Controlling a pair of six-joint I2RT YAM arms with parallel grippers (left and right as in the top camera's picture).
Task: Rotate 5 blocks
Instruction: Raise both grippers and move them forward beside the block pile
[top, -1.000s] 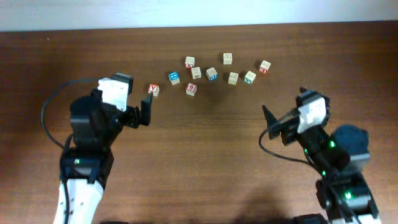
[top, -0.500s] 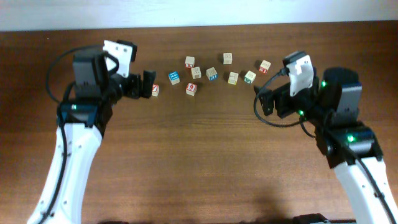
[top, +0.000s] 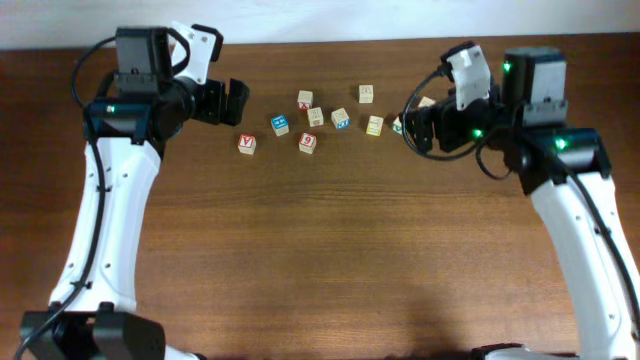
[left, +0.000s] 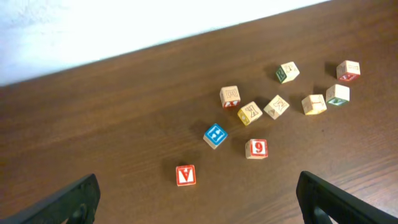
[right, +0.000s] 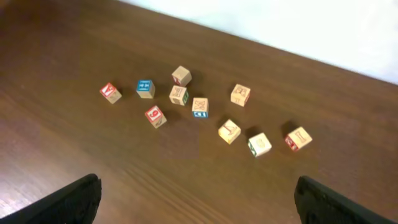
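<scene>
Near the far edge (top: 300, 46) — blocks (top: 341, 119), loosely spaced.

Left arm (top: 112, 225), right arm (top: 590, 260): white tubular links, black joint housings (top: 135, 115), looping black cables (top: 78, 75). White angular wrist cover (top: 192, 42) each; beside cover, green status lights (top: 561, 143). Left gripper (top: 240, 102), right gripper (top: 412, 130): black flat fingers (left: 68, 199).
</scene>
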